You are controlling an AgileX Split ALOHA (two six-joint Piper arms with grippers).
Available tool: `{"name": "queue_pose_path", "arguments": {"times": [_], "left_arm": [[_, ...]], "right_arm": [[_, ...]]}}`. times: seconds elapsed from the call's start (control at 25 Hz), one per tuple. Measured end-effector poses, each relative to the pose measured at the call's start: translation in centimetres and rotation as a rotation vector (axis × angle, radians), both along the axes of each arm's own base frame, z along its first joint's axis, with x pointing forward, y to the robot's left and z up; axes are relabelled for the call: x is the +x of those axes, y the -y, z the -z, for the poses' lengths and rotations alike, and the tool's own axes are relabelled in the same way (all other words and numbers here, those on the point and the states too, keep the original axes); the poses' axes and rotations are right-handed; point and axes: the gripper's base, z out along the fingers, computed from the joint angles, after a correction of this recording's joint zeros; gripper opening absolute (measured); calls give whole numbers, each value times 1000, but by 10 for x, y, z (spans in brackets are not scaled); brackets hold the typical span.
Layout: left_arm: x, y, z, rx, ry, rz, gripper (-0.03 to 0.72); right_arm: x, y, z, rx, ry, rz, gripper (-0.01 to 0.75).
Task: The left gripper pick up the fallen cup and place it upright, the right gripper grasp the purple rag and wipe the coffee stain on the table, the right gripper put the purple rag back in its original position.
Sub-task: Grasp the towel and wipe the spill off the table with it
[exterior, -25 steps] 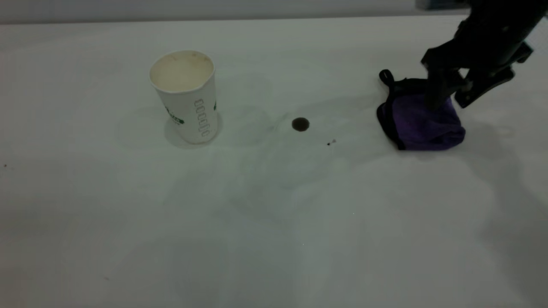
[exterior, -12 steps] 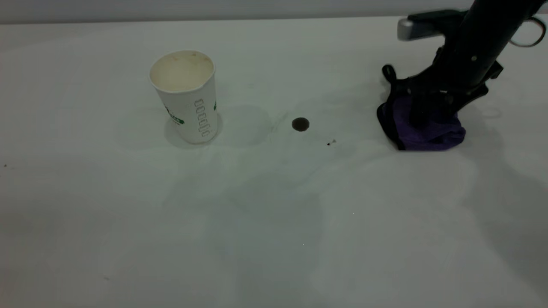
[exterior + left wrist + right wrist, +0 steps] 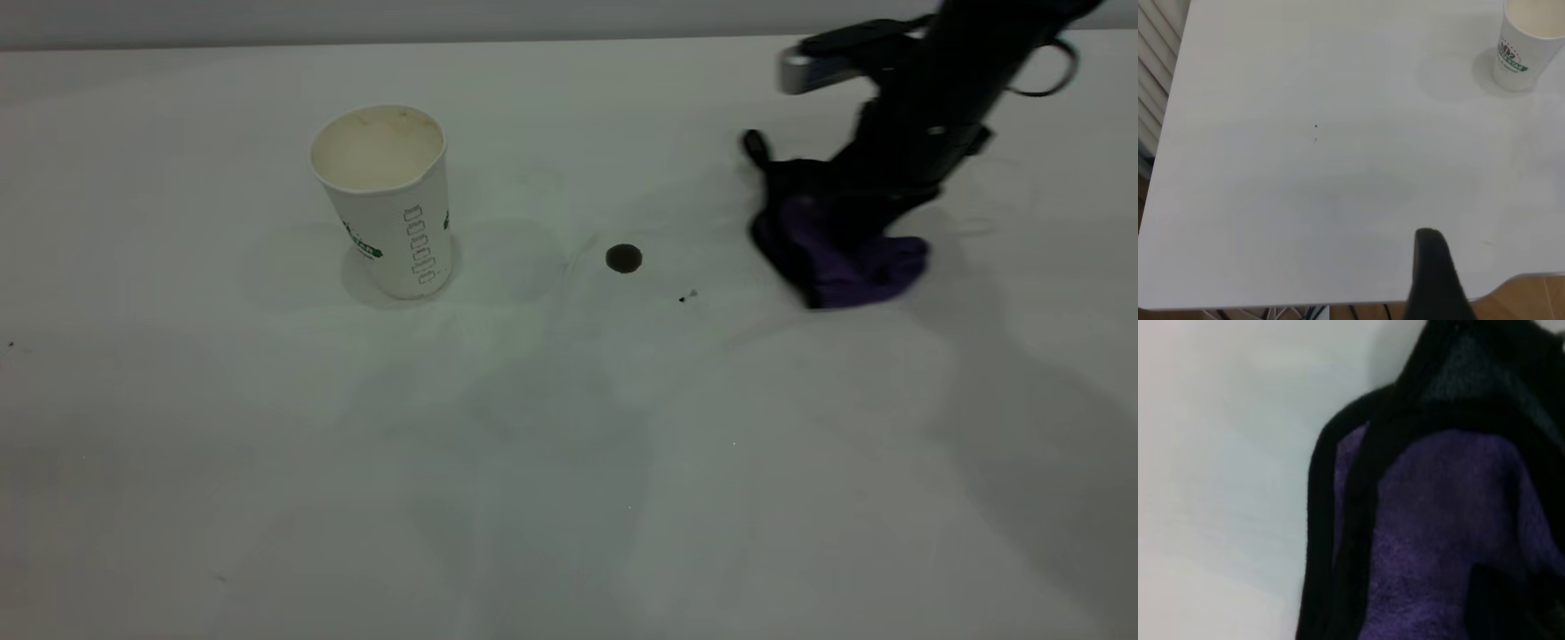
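The cup (image 3: 391, 213) stands upright on the table (image 3: 569, 462), left of centre, mouth up; the left wrist view also shows this cup (image 3: 1528, 40), far from the left gripper (image 3: 1431, 267), which hangs as a dark shape over the table's edge. The coffee stain (image 3: 623, 258) is a small dark round spot between the cup and the purple rag (image 3: 858, 267). My right gripper (image 3: 858, 218) comes down from the back right and is shut on the rag's top, with the rag's lower part on the table. The right part of the right wrist view is filled by the purple rag (image 3: 1438, 540) and its black edging.
A tiny black speck (image 3: 683, 299) lies just right of the stain. Wide bare table stretches across the front. The left wrist view shows the table's edge (image 3: 1531, 275) with wooden floor beyond it.
The right gripper came down onto the rag, closed on it and has dragged it a short way left, towards the stain. Cup and stain are unchanged.
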Motion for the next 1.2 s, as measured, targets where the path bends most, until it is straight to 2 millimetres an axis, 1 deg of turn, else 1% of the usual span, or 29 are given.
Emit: {"name": "queue_pose_path", "arguments": {"times": [0.12, 0.2, 0.48, 0.6, 0.8, 0.96, 1.12, 1.2], "left_arm": [[0, 0, 0, 0, 0, 0, 525], [0, 0, 0, 0, 0, 0, 525], [0, 0, 0, 0, 0, 0, 525], [0, 0, 0, 0, 0, 0, 525], [0, 0, 0, 0, 0, 0, 525], [0, 0, 0, 0, 0, 0, 525], [0, 0, 0, 0, 0, 0, 525], [0, 0, 0, 0, 0, 0, 525]], "right_arm": [[-4, -28, 0, 2, 55, -65, 62], [-4, -43, 0, 7, 79, -92, 62], [10, -89, 3, 55, 74, -162, 62], [11, -108, 3, 67, 64, -204, 62], [-4, -136, 3, 89, 15, -252, 62], [-24, -153, 5, 122, -107, -273, 62], [-43, -166, 6, 138, -216, -304, 62], [-44, -167, 6, 132, -218, -312, 62]]}}
